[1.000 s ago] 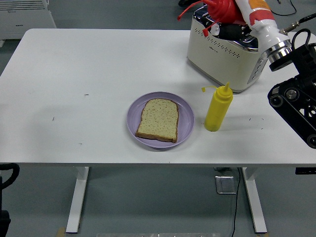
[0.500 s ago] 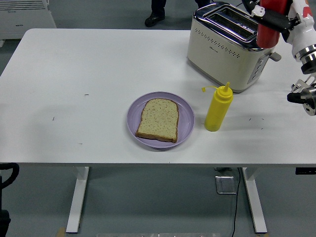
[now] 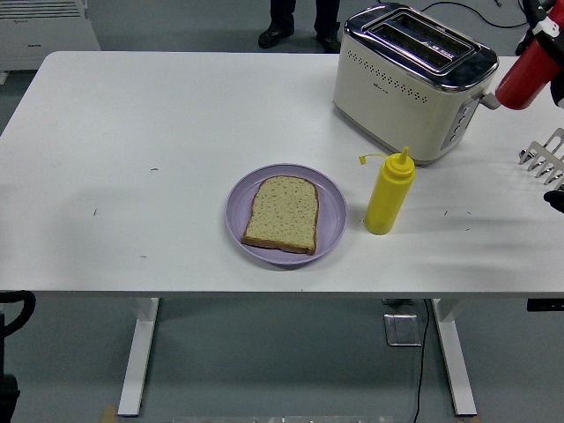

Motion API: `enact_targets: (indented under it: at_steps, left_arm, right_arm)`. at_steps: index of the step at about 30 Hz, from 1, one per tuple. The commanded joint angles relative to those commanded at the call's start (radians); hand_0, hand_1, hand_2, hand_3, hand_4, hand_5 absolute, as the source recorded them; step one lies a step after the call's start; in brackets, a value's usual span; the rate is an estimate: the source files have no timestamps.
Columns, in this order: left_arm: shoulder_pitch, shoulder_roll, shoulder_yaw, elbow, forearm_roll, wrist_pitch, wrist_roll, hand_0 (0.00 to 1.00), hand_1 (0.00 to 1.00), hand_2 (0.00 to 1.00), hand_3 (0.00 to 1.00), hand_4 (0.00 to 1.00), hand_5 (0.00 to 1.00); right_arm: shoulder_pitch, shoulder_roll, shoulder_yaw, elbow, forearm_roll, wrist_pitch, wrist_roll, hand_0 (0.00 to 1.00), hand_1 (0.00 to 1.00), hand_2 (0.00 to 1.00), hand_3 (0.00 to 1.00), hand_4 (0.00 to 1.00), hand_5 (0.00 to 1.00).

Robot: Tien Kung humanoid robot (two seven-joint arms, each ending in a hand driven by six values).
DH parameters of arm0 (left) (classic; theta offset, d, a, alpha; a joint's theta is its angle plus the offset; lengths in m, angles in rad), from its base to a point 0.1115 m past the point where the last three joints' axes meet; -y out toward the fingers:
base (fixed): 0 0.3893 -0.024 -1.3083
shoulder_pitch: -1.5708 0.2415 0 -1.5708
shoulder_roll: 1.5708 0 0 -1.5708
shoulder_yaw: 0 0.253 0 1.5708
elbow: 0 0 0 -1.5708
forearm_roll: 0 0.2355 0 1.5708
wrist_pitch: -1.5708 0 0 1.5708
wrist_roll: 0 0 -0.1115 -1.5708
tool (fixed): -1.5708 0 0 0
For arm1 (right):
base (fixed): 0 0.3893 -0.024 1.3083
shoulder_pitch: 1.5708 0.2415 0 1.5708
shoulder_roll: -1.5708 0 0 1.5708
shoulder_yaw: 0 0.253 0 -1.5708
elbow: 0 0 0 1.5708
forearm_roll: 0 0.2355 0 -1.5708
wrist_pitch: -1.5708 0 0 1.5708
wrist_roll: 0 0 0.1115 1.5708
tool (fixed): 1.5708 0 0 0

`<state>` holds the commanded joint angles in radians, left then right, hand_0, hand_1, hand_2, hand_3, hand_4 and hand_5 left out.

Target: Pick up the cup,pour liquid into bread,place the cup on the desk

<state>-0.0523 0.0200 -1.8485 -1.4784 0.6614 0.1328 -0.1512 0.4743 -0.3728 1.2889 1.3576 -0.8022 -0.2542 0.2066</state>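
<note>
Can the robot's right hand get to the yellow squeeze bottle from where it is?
Not straight across. The right hand sits at the table's right edge, and the toaster's right end and the red bottle lie between it and the yellow squeeze bottle.

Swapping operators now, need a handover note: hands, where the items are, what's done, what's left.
Right hand: at the right edge, mostly cut off; fingers unclear.
Left hand: not in view.
Red bottle: tilted in the air at the far right, beside the toaster; what grips it is cut off.
Bread: on the purple plate, dry, no sauce.
Yellow squeeze bottle: upright beside the plate, untouched.
Done: nothing visible on the bread.
Left: pour, then set the container down.
</note>
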Motion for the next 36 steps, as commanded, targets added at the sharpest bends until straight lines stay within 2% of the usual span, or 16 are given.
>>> enact_targets:
  at_steps: [9,15,26,36]
  left_arm:
    - [0.0,0.0,0.002,0.0,0.0,0.0,0.0,0.721,0.741,0.74,0.671,0.649,0.998]
    - [0.0,0.0,0.003,0.0,0.0,0.0,0.0,0.721,0.741,0.741,0.671,0.65,0.998]
    - [-0.001,0.001,0.004,0.001,0.001,0.0,-0.001,0.721,0.741,0.741,0.671,0.651,0.998]
    - [0.0,0.001,0.005,0.001,0.001,0.001,-0.001,0.721,0.741,0.741,0.671,0.652,0.998]
  right_arm:
    - [-0.065,0.012,-0.021,-0.036,-0.051,-0.021,0.043,0.022,0.06,0.204,0.294,0.775,0.242]
    - [-0.094,0.029,-0.032,-0.057,-0.039,-0.028,0.071,0.027,0.063,0.206,0.294,0.775,0.245]
    - [-0.136,0.055,-0.085,-0.089,-0.035,-0.07,0.119,0.039,0.071,0.207,0.294,0.775,0.252]
    - [-0.166,0.078,-0.16,-0.118,0.009,-0.117,0.207,0.049,0.08,0.212,0.295,0.774,0.254]
